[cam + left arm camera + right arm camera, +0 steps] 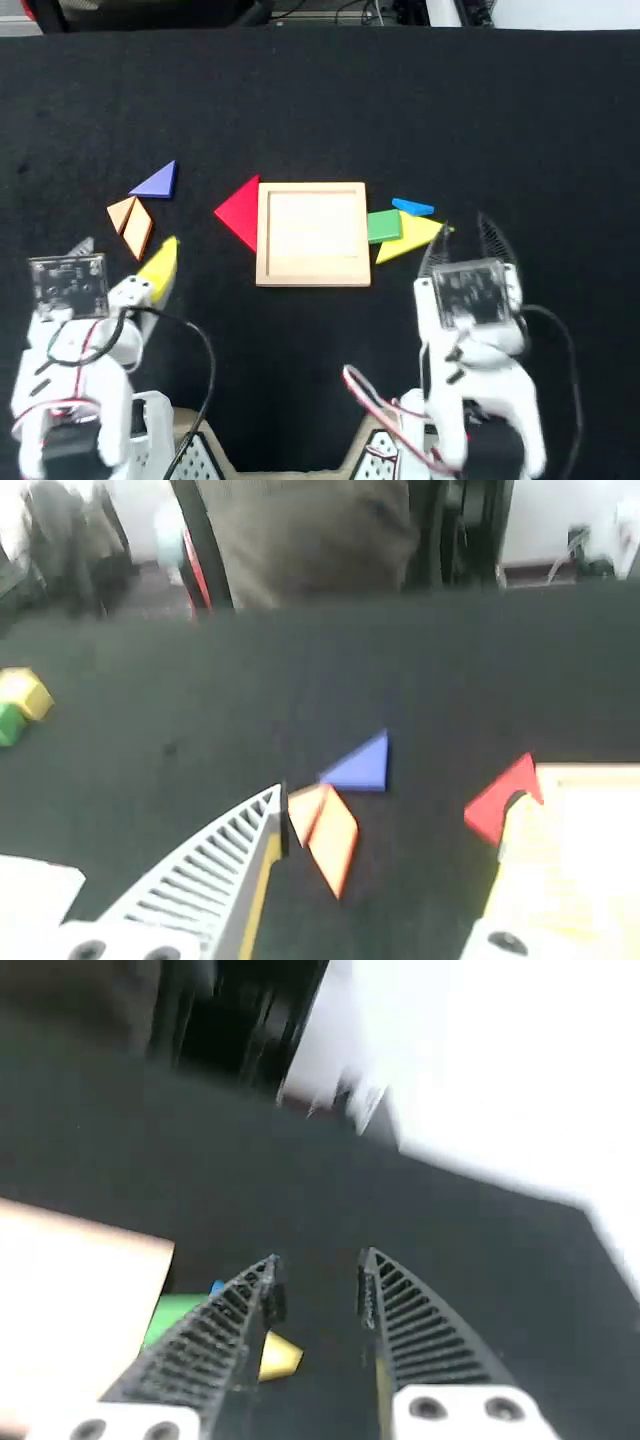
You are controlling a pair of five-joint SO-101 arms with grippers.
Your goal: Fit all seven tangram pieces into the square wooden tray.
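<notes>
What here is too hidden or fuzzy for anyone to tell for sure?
Blue piece, high view: too small to tell its shape.
Green piece, right wrist view: blurred, partly behind the open right gripper.
Tray, left wrist view: cut off by the edge.

Black table (320, 100), pale wood tray (312, 236), red triangle (240, 212), purple-blue triangle (157, 182), orange pair (136, 230) left; green piece (384, 226), blue piece (412, 207), yellow triangle (408, 238) right
</notes>
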